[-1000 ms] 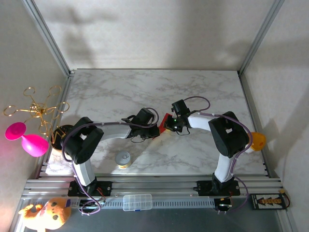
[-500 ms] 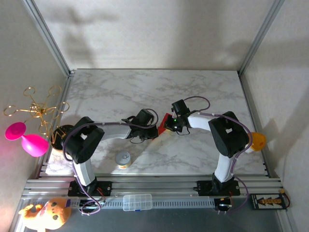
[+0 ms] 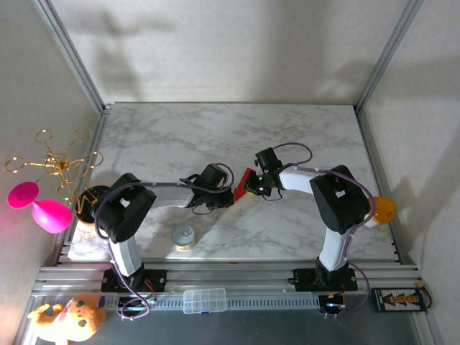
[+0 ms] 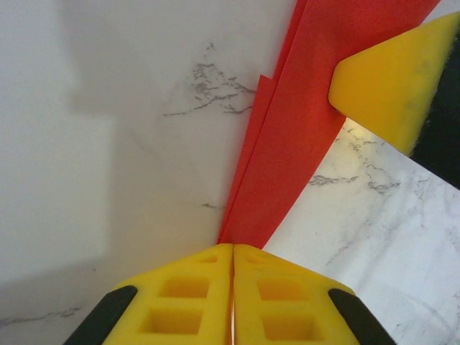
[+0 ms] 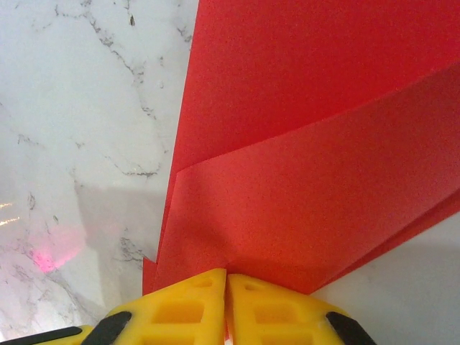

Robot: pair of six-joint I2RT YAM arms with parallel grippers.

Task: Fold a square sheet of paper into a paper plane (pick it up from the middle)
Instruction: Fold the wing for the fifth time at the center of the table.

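The bright red sheet of paper [image 3: 243,185] is folded into a narrow, layered wedge and held just above the marble table, between the two grippers. In the left wrist view the paper [image 4: 287,158] tapers to a point that runs into my left gripper [image 4: 233,248], whose yellow pads are pressed together on it. A yellow finger of the right gripper [image 4: 392,79] touches the paper's far end. In the right wrist view the paper [image 5: 316,144] shows overlapping creased flaps. My right gripper [image 5: 226,274] is shut on its near edge. From above, the left gripper [image 3: 231,192] and right gripper [image 3: 251,185] nearly meet.
A small round jar [image 3: 183,237] stands near the left arm's base. A pink balloon-like toy [image 3: 43,208] and a gold wire ornament [image 3: 54,162] hang off the table's left edge. An orange object [image 3: 382,210] sits at the right edge. A clear plastic box [image 3: 204,300] lies on the front rail.
The red paper between the grippers has tilted and shifted slightly down and left. Both arms have barely moved and both grips hold.
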